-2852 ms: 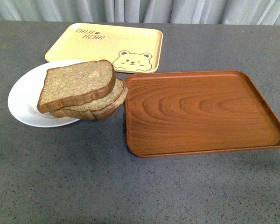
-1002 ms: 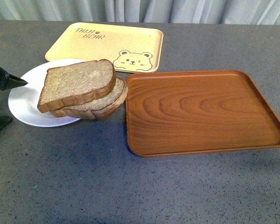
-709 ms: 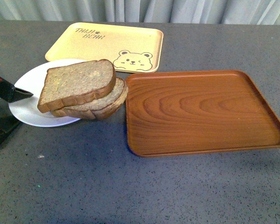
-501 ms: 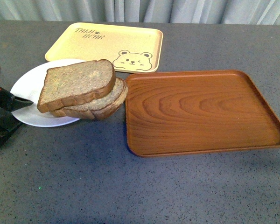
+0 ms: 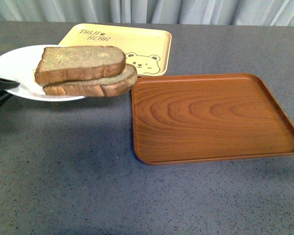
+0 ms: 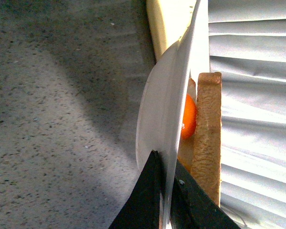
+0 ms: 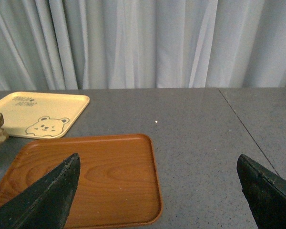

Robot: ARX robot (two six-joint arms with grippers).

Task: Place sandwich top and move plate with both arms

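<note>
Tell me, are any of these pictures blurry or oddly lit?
Front view: sharp and evenly lit, with a soft shadow on the table under the raised plate. Left wrist view: the curtain is washed out bright, and a broad shadow crosses the table. Right wrist view: the close black jaws look slightly soft; the wooden tray is clear.

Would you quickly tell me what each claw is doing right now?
Left claw: closed on the plate rim.
Right claw: open, holding nothing.

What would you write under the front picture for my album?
Left gripper holds the white plate, sandwich top on it, raised beside the wooden tray.
</note>
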